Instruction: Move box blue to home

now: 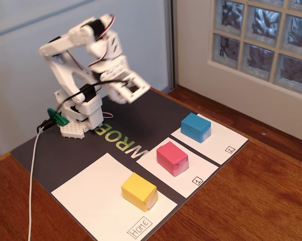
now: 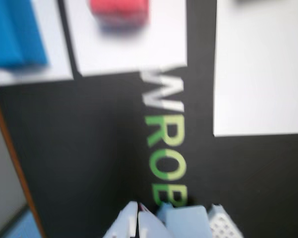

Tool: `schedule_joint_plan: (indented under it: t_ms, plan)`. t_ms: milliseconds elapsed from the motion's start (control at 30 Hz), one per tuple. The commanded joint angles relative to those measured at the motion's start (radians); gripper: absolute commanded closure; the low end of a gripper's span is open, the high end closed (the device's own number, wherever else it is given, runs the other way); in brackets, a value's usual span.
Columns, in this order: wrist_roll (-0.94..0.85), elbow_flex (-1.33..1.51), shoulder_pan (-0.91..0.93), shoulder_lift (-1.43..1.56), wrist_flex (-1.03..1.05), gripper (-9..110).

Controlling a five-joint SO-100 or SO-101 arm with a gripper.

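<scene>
On sheet 2 (image 1: 218,140) sits the box blue (image 1: 195,127); end effector (image 1: 135,93) raised, empty, shut.

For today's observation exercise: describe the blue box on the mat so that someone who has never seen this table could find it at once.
In the fixed view, start at the dark mat in front of the white arm, which carries three white sheets in a row. The blue box sits on the sheet marked 2, the one nearest the glass-block window. It alone is blue: its neighbours are a pink block and a yellow block.
</scene>
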Motion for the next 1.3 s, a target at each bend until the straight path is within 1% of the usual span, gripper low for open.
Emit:
schedule_joint_plan:
  t_ms: [0, 133, 300, 533, 700, 833, 1033, 1267]
  plan:
    - [0.057, -0.209, -0.054, -0.100, 0.115, 102]
    - [0.054, -0.270, -0.087, -0.120, 0.133, 102]
    - [0.043, -0.273, -0.137, -0.152, 0.121, 102]
    - [0.115, -0.276, -0.244, -0.339, -0.028, 102]
    - [0.153, -0.388, -0.318, -0.486, -0.106, 102]
    - [0.138, -0.503, -0.357, -0.586, -0.181, 102]
    - [0.121, -0.669, -0.387, -0.772, -0.212, 102]
    - [0.075, -0.695, -0.400, -0.916, -0.293, 102]
